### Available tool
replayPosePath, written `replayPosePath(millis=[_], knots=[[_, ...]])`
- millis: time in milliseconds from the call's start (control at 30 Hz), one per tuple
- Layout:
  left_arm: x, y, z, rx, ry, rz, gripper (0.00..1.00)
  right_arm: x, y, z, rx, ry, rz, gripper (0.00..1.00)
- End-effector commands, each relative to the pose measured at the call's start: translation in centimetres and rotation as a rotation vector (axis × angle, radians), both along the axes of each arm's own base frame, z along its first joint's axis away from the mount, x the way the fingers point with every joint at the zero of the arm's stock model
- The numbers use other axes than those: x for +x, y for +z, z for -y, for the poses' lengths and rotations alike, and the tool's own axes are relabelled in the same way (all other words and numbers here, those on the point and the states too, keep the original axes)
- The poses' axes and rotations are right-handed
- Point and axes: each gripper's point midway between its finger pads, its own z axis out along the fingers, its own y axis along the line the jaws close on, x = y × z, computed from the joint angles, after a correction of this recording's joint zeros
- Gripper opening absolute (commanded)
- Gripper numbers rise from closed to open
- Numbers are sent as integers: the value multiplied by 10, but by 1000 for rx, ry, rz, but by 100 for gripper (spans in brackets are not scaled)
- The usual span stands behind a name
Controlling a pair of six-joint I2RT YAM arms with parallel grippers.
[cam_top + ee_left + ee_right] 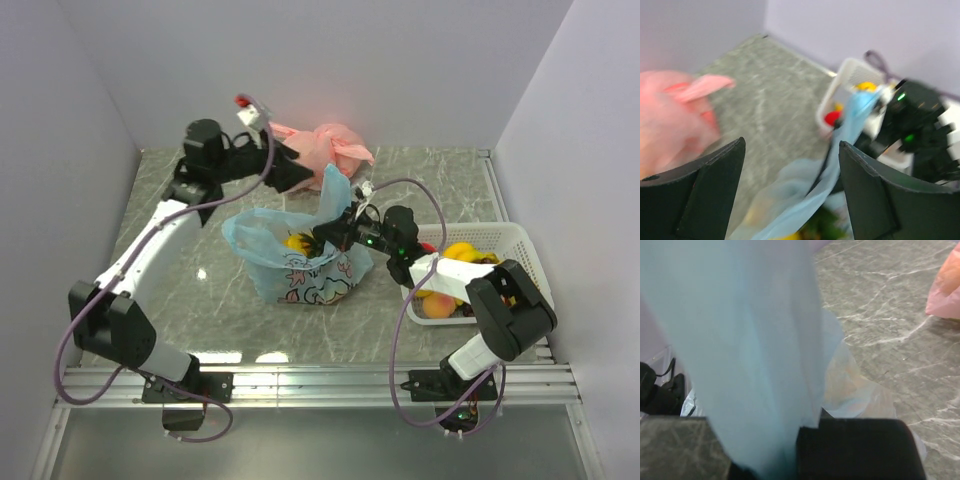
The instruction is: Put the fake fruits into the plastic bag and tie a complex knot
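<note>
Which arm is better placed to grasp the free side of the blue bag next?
Left. The left gripper is open and empty, hovering just behind the plastic bag; the right gripper is shut on one bag handle.

top: high, rear, looking down | wrists: close, along jaws | shared: plastic bag [290, 272]
</note>
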Motion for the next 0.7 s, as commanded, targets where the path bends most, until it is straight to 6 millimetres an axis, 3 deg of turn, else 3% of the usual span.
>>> replayPosePath(millis=[0,200,333,433,500,533,600,633,667], knots=[[-19,-31,-29,146,-54,15,80,-9,16,5,26,47,24,0],[-32,-92,-34,263,-204,32,77,-10,22,10,43,69,22,0],[-25,-113,-21,271,-258,53,71,-13,25,10,48,97,30,0],[-30,-121,-5,290,-326,73,61,-14,28,10,55,108,22,0],[-34,-128,2,292,-355,62,46,-13,28,10,60,108,18,2],[-37,-133,8,297,-377,56,30,-13,28,11,62,107,14,6],[-46,-138,12,303,-417,32,16,-15,31,9,67,125,-6,21],[-51,-139,15,306,-432,34,6,-15,31,9,71,128,-17,39],[-53,-141,15,309,-434,26,3,-16,32,9,77,127,-34,45]])
